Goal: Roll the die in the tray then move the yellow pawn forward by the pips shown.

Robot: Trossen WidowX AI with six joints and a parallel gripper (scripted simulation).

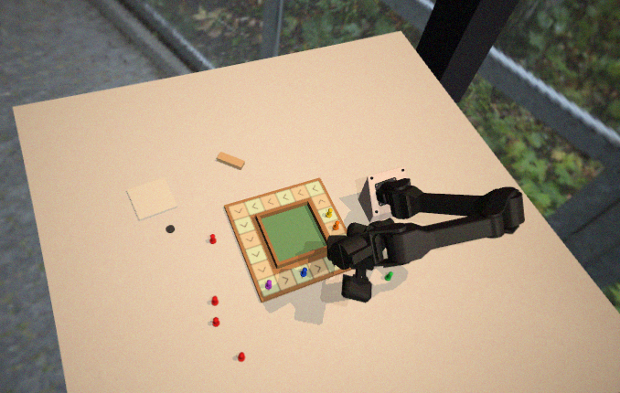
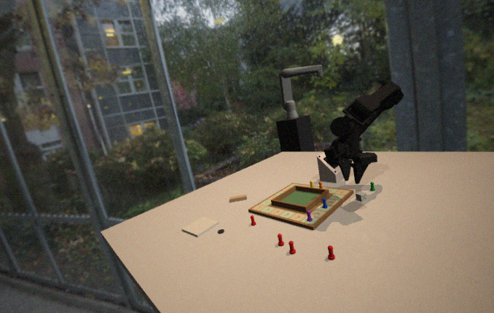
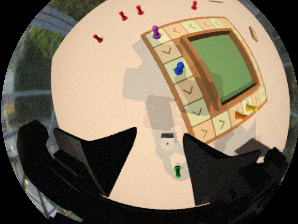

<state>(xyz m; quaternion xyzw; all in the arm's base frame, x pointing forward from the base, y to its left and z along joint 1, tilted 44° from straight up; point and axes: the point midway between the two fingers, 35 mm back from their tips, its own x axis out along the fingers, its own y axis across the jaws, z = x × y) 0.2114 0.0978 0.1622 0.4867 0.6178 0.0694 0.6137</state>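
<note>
Red pawns point(image 2: 280, 239): 4, loose on the table point(image 2: 416, 252), well apart from the board; not ours, leave them.

Board point(image 2: 280, 212): square track of arrowed cells around the tray point(image 2: 299, 197), which has a green floor and raised brown walls. The purple pawn point(image 2: 309, 215) and blue pawn point(image 2: 324, 202) stand on the near side of the track.

Yellow pawn point(image 2: 311, 183): on the far side of the track, just beside the orange pawn point(image 2: 320, 184). Small, slim and upright, so likely light and easily tipped. Take it by the narrow body.

Die point(image 2: 361, 196): pale cube on the table just off the board's right corner, near the green pawn point(image 2: 371, 185). Judged rigid, light and smooth-faced. Grip 2 opposite flat faces squarely, as corners would probably slip. Pips too small to read.

Claw point(image 2: 352, 175): hangs above the die, fingers pointing down, partly parted, grasping nothing.
</note>
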